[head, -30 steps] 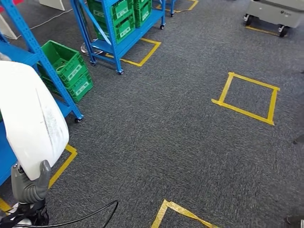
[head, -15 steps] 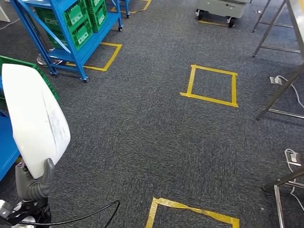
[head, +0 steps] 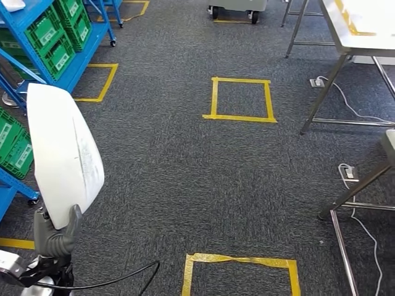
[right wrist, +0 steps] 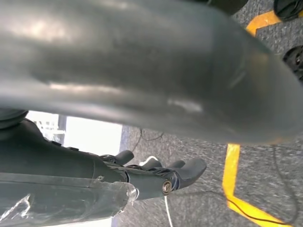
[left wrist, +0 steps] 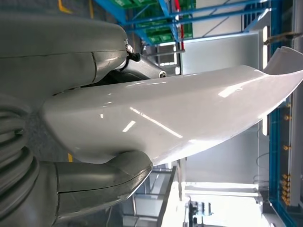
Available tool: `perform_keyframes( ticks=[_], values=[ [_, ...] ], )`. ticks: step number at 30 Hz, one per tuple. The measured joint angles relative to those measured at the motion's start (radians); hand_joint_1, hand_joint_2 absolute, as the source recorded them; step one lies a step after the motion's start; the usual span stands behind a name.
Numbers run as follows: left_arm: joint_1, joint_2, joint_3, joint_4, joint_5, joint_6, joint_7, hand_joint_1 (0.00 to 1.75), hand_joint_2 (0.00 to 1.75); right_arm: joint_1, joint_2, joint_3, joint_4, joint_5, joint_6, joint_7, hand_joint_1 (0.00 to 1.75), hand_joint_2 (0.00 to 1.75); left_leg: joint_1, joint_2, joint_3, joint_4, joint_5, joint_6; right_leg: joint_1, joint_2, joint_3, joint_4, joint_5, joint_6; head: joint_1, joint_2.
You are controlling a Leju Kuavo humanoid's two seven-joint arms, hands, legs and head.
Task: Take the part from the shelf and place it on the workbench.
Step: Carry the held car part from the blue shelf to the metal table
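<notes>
Part: glossy white curved panel (left wrist: pixel 171 118)
Left hand (left wrist: pixel 82 113): thumb and fingers clamp its near end
Beyond: blue shelving (left wrist: pixel 150 14), possibly green crates

**Three cameras, one carpeted shop floor**

The head camera looks forward and down from high on the robot, taking in the carpet (head: pixel 186 179) with the left hand (head: pixel 54 237) at the near edge and the part (head: pixel 65 154) rising above it. The left wrist camera sits close behind that hand (left wrist: pixel 71 184), turned on its side, facing out along the part (left wrist: pixel 171 118); both views share the part. The right wrist camera, very near the right hand (right wrist: pixel 153 177), faces the same carpet (right wrist: pixel 200 165).
</notes>
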Motion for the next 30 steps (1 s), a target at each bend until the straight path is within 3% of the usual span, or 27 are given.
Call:
perform_keyframes(
  ticks=[1,3,5,6,8,10,12,14,16,18,19,21,22,23,25,26,28,30],
  values=[
    [0.000,0.001,0.001,0.002,0.008,-0.008,0.003,1.75,1.75,-0.001,0.001,0.000,0.000,0.002,-0.002,0.000,0.00,0.00,0.001,-0.024,-0.012,0.028,-0.020,-0.004,-0.003,0.011,0.001,-0.004,0.003,-0.005,-0.002,0.000],
    [-0.001,0.002,0.006,0.011,0.032,-0.031,0.020,1.75,1.75,-0.002,0.005,-0.001,0.000,0.006,-0.006,0.000,0.00,0.00,0.003,-0.074,-0.071,0.146,-0.083,-0.008,-0.005,0.034,0.000,-0.006,0.006,-0.012,-0.008,0.000],
    [-0.001,0.002,0.017,0.027,0.050,-0.046,0.044,1.75,1.75,-0.003,0.008,-0.001,0.000,0.010,-0.009,-0.001,0.00,0.00,0.002,-0.086,-0.133,0.259,-0.118,-0.008,-0.004,0.061,-0.002,-0.005,0.007,-0.015,-0.011,0.000],
    [-0.001,0.002,0.022,0.034,0.053,-0.050,0.053,1.75,1.75,-0.002,0.009,-0.001,0.000,0.011,-0.010,-0.003,0.00,0.00,0.002,-0.087,-0.144,0.271,-0.107,-0.007,-0.004,0.076,-0.002,-0.005,0.007,-0.015,-0.010,0.000],
    [-0.002,0.002,0.029,0.044,0.052,-0.056,0.058,1.75,1.75,-0.001,0.010,-0.002,0.000,0.008,-0.011,-0.011,0.00,0.00,0.003,-0.098,-0.112,0.186,-0.036,-0.004,-0.005,0.107,-0.001,-0.005,0.009,-0.012,-0.011,0.000],
    [-0.005,0.002,0.032,0.052,0.048,-0.062,0.061,1.75,1.75,-0.004,0.011,-0.005,0.000,0.000,-0.011,-0.021,0.00,0.00,0.008,-0.140,-0.056,0.059,0.021,-0.001,-0.005,0.136,-0.005,-0.001,0.011,-0.004,-0.010,0.000],
    [-0.009,0.002,0.033,0.060,0.042,-0.065,0.064,1.75,1.75,-0.006,0.012,-0.008,0.000,-0.005,-0.011,-0.029,0.00,0.00,0.009,-0.167,-0.033,0.002,0.030,0.005,-0.006,0.158,-0.014,0.000,0.015,0.007,-0.010,0.000],
    [-0.016,0.002,0.032,0.069,0.033,-0.066,0.067,1.75,1.75,-0.003,0.012,-0.014,0.000,-0.011,-0.011,-0.038,0.00,0.00,0.007,-0.150,-0.031,-0.003,0.030,0.017,-0.011,0.173,-0.023,-0.004,0.019,0.019,-0.010,0.000],
    [-0.025,0.004,0.031,0.080,0.023,-0.066,0.066,1.75,1.75,-0.001,0.012,-0.022,0.000,-0.016,-0.010,-0.044,0.00,0.00,0.008,-0.128,-0.028,-0.007,0.033,0.030,-0.008,0.136,-0.039,0.022,0.002,0.028,-0.005,0.000],
    [-0.029,0.006,0.031,0.092,0.017,-0.062,0.063,1.75,1.75,-0.008,0.012,-0.026,0.000,-0.017,-0.011,-0.047,0.00,0.00,0.006,-0.101,-0.026,-0.009,0.032,0.040,-0.004,0.066,-0.088,0.127,-0.058,0.033,0.000,0.000],
    [-0.030,0.007,0.033,0.098,0.016,-0.061,0.062,1.75,1.75,-0.011,0.012,-0.027,0.000,-0.017,-0.011,-0.048,0.00,0.00,0.003,-0.085,-0.025,-0.009,0.030,0.044,-0.004,0.045,-0.123,0.199,-0.092,0.036,0.001,0.000],
    [-0.033,0.009,0.034,0.109,0.014,-0.060,0.060,1.75,1.75,-0.014,0.012,-0.029,0.000,-0.017,-0.011,-0.050,0.00,0.00,0.001,-0.056,-0.024,-0.008,0.028,0.045,-0.006,0.030,-0.164,0.291,-0.125,0.039,0.000,0.000],
    [-0.035,0.009,0.034,0.113,0.014,-0.060,0.060,1.75,1.75,-0.013,0.012,-0.030,0.000,-0.017,-0.011,-0.050,0.00,0.00,0.001,-0.043,-0.022,-0.008,0.026,0.044,-0.007,0.027,-0.156,0.280,-0.112,0.040,0.000,0.000],
    [-0.037,0.010,0.034,0.116,0.014,-0.060,0.060,1.75,1.75,-0.012,0.012,-0.031,0.000,-0.017,-0.011,-0.050,0.00,0.00,0.001,-0.031,-0.019,-0.008,0.024,0.041,-0.008,0.021,-0.127,0.232,-0.085,0.040,0.000,0.000],
    [-0.042,0.010,0.034,0.122,0.014,-0.060,0.060,1.75,1.75,-0.013,0.012,-0.032,0.000,-0.017,-0.011,-0.050,0.00,0.00,-0.002,-0.009,-0.011,-0.007,0.016,0.033,-0.007,-0.015,-0.045,0.092,-0.028,0.038,0.001,0.000],
    [-0.043,0.011,0.034,0.124,0.014,-0.060,0.060,1.75,1.75,-0.015,0.012,-0.033,0.000,-0.017,-0.011,-0.050,0.00,0.00,-0.004,0.000,-0.007,-0.006,0.012,0.028,-0.005,-0.032,-0.017,0.044,-0.013,0.034,0.000,0.000],
    [-0.045,0.012,0.034,0.127,0.014,-0.060,0.059,1.75,1.75,-0.017,0.013,-0.034,0.000,-0.017,-0.011,-0.050,0.00,0.00,-0.009,0.018,-0.002,-0.007,0.008,0.017,0.000,-0.043,-0.003,0.015,-0.011,0.022,-0.001,0.000],
    [-0.048,0.013,0.034,0.128,0.014,-0.059,0.058,1.75,1.75,-0.017,0.013,-0.037,0.000,-0.018,-0.011,-0.050,0.00,0.00,-0.005,0.029,0.003,-0.009,0.004,0.005,-0.001,-0.017,-0.006,0.011,-0.008,0.009,-0.002,0.000]
  ],
)
